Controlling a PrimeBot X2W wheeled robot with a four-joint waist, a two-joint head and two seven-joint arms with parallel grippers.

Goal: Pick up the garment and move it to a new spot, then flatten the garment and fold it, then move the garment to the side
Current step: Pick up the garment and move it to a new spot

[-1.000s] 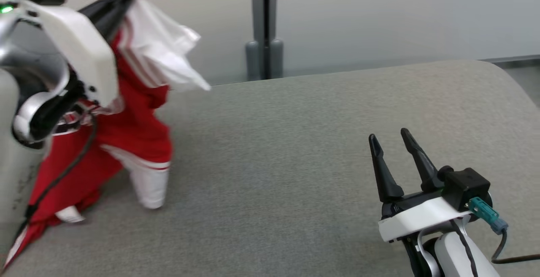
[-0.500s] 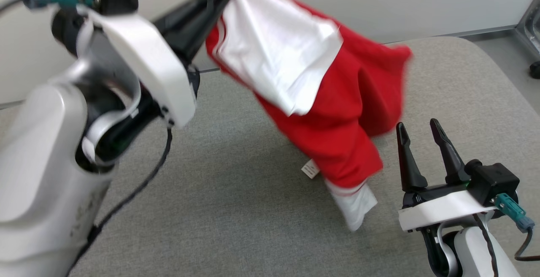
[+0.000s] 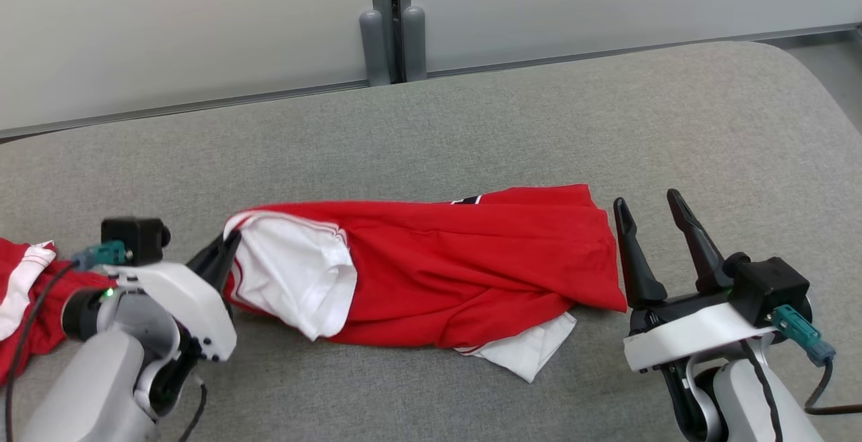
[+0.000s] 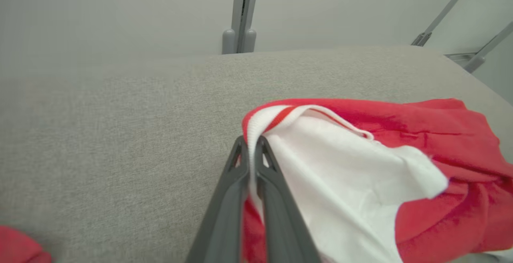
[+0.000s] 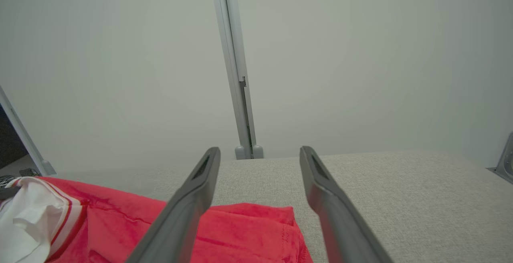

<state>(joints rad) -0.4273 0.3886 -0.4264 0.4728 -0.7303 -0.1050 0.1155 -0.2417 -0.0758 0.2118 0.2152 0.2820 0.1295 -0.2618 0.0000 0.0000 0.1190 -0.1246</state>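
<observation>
A grey fabric-covered table [image 3: 471, 125] spans the head view from edge to edge. Its far edge runs along the upper part of the frame and curves into a rounded corner at the upper right. A red shirt [image 3: 465, 260] lies directly on it across the middle of the frame, bunched into a long wrinkled band running left to right. A white sleeve [image 3: 289, 280] with red-striped trim sits at the shirt's left end, and a white flap [image 3: 525, 354] pokes out from under its lower right edge. At the far left edge, a red-and-white cloth [image 3: 30, 300] lies crumpled on the same surface, apart from the shirt.
</observation>
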